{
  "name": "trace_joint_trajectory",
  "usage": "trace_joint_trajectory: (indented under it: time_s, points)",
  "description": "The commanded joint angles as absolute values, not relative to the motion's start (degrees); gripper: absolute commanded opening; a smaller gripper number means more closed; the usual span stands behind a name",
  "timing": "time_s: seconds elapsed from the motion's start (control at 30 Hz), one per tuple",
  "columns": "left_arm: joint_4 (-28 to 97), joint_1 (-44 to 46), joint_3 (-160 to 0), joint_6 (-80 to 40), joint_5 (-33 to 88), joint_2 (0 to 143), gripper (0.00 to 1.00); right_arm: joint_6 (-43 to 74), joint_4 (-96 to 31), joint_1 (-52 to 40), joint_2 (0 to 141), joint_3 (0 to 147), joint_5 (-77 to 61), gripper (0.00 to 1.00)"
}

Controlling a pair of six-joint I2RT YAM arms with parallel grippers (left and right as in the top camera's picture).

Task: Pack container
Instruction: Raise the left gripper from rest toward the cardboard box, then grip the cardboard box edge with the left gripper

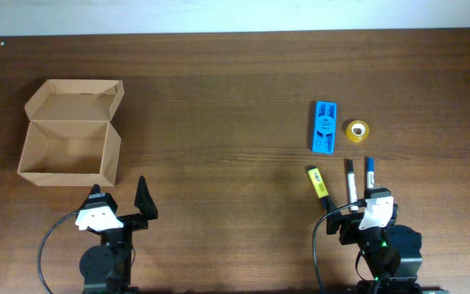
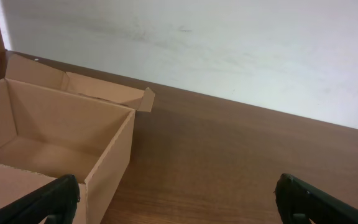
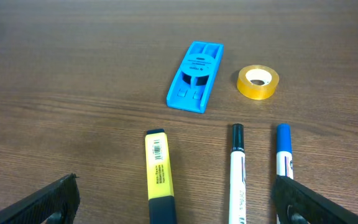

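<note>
The container (image 1: 111, 153) is a tan cardboard box at the table's left, lid flap folded back and inside bare. In the left wrist view its near right wall (image 2: 110, 163) is just ahead of my left gripper (image 2: 176, 190), which is open and holds nothing. The left gripper (image 1: 119, 188) sits just below the box's near right corner. My right gripper (image 3: 176, 186) is open above the lower ends of a yellow highlighter (image 3: 159, 177) and a black-capped white marker (image 3: 237, 174). A blue marker (image 3: 283, 152) runs under its right finger.
A blue flat case (image 1: 325, 127) and a roll of yellowish tape (image 1: 356, 129) lie beyond the pens. The highlighter (image 1: 317, 183), white marker (image 1: 351, 178) and blue marker (image 1: 370, 171) lie side by side in front of the right gripper (image 1: 357, 210). Bare wood separates box and pens.
</note>
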State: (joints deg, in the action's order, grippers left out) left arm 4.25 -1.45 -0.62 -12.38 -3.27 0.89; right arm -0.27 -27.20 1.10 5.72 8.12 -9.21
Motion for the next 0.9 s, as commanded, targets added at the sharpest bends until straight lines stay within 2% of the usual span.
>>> trace_joint_trajectory:
  time_s: [0.0,0.47,0.6,0.7,0.87]
  points:
    - [4.54,-1.28,-0.51,-11.68,-3.25,0.67,1.0,-0.58,-27.2,1.58,5.17,7.7,-8.49,0.99]
    - [4.54,-1.28,-0.51,-11.68,-3.64,0.95,1.0,-0.58,-27.2,1.58,5.17,7.7,-8.49,0.99]
    - [6.02,-1.26,-1.23,-14.0,2.46,1.1,1.0,-0.58,-27.2,1.58,5.17,7.7,-8.49,0.99]
    - [11.57,-1.34,-4.1,-18.68,2.04,3.07,1.0,-0.58,-27.2,1.58,5.17,7.7,-8.49,0.99]
    - [13.98,-1.32,-17.37,-18.24,-2.46,14.17,1.0,-0.58,-27.2,1.58,5.17,7.7,-8.49,0.99]
